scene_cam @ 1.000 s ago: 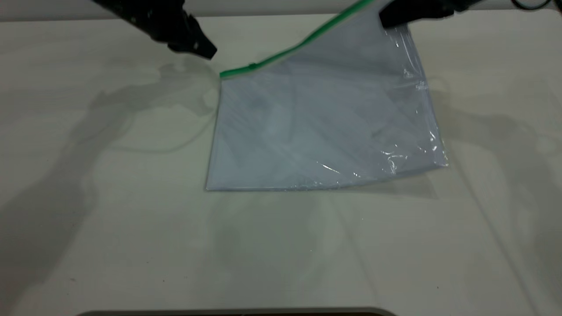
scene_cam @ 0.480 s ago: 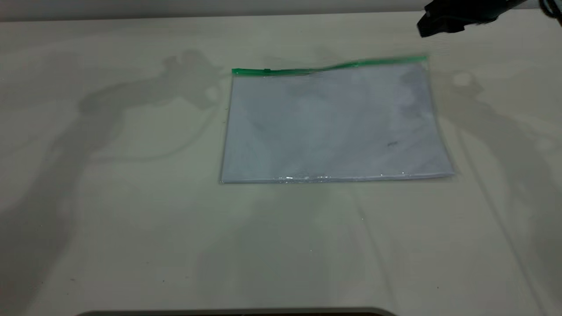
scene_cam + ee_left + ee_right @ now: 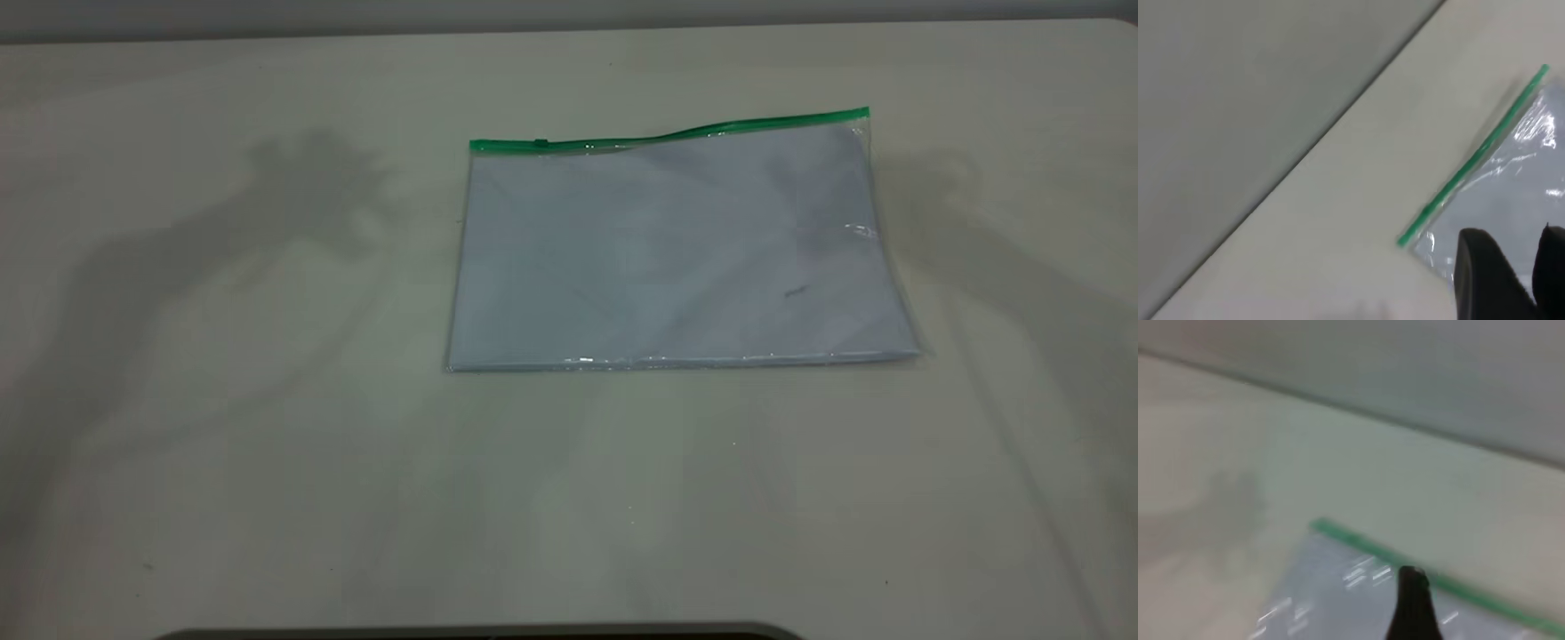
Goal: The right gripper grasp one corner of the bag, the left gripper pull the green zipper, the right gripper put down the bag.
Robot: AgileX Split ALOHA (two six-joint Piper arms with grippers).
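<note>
On the worktop [image 3: 267,444], bag [image 3: 676,258] lies flat, right of centre, zipper [image 3: 667,137] along its 12 o'clock edge. Left hand [image 3: 1515,267] released above 1 corner; right hand [image 3: 1413,607]: empty, jaw gap cannot be told.

left gripper [image 3: 1518,267]: only the two dark finger ends poke in at the left wrist view's edge, rest cut off
right gripper [image 3: 1411,607]: one blurry black tip, can't tell the jaw gap
bag [image 3: 1511,193]: cropped by the edge
</note>
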